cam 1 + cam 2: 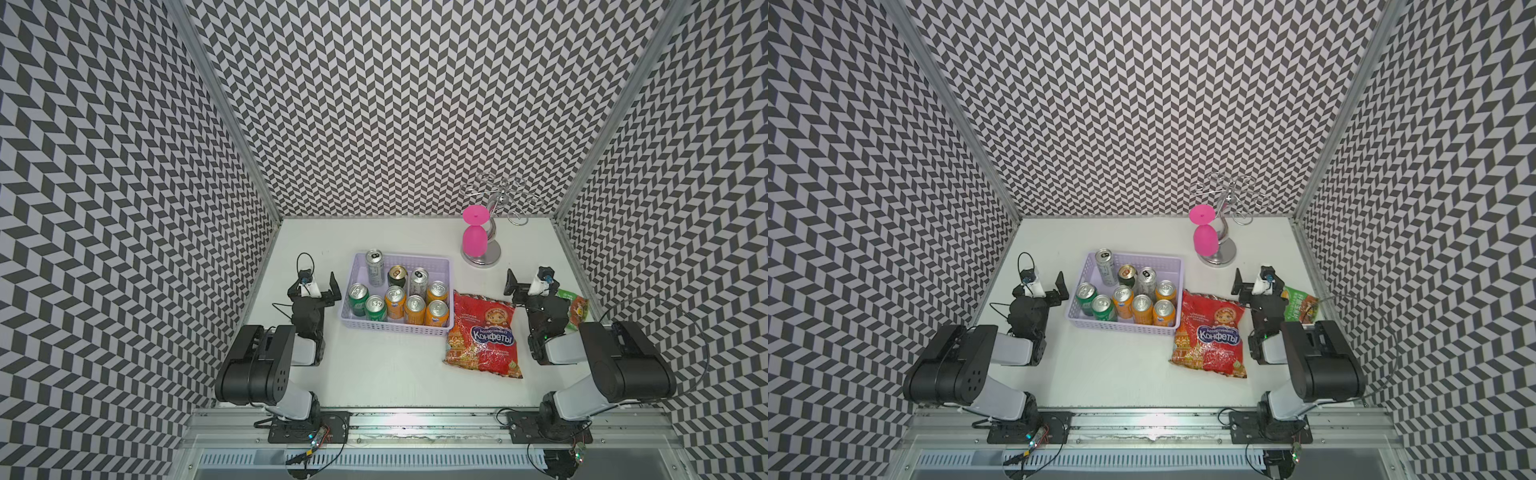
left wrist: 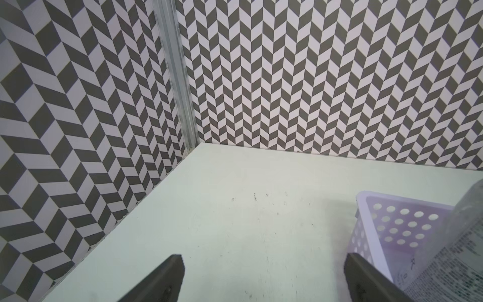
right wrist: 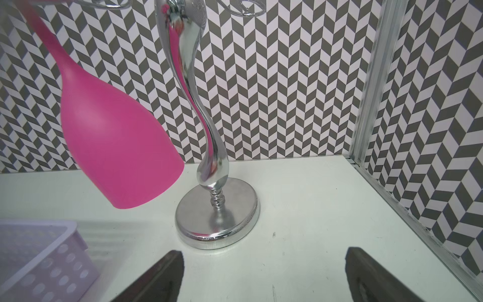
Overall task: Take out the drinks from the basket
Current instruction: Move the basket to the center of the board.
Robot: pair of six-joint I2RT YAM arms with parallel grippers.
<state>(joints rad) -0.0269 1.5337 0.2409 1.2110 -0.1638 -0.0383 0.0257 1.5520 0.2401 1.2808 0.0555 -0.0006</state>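
The pale-lilac basket (image 1: 397, 329) (image 1: 1121, 331) stands on the white table left of centre and holds several upright drinks. Among them are orange cans (image 1: 395, 301), green cans (image 1: 358, 296), slim silver cans (image 1: 375, 266) and a dark can with a gold top (image 1: 397, 276). My left gripper (image 1: 315, 285) (image 1: 1041, 286) (image 2: 264, 261) stands open just left of the basket, nothing between its fingers. In the left wrist view the basket's corner (image 2: 371, 235) and a silver can (image 2: 457, 235) lie beside it. My right gripper (image 1: 530, 283) (image 1: 1258, 285) (image 3: 264, 253) is open and empty, right of the basket (image 3: 39, 261).
A red candy bag (image 1: 484, 332) lies flat against the basket's right side. A green snack bag (image 1: 575, 305) sits behind the right arm by the wall. A pink glass (image 1: 473, 237) (image 3: 117, 146) hangs on a chrome rack (image 3: 217, 217) at the back right. Patterned walls enclose three sides.
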